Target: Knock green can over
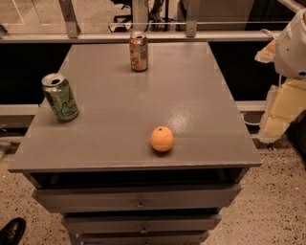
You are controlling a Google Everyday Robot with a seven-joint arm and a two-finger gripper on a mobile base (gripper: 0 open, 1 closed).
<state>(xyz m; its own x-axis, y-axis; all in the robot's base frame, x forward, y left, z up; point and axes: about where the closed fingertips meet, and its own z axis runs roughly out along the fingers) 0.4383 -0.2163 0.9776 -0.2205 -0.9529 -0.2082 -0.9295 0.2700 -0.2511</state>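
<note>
Office-like space: grey drawer cabinet (pixel 138 205), speckled floor (pixel 279 206), glass partition (pixel 95 14); tool (pixel 282 107) at right edge.

On my grey table (pixel 191 95), an orange-brown can (pixel 138 50) stands at 12 o'clock, an orange (pixel 162 139) near 6. Below sit drawers (pixel 138 197); a black shoe (pixel 12 231) at 7. My gripper (pixel 279 112) hangs at 3.

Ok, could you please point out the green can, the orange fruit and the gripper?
green can (pixel 60 99), camera view, middle of its side wall.
orange fruit (pixel 162 139), camera view, centre of its skin.
gripper (pixel 281 114), camera view, right edge of the picture, on its pale yellowish part.
</note>
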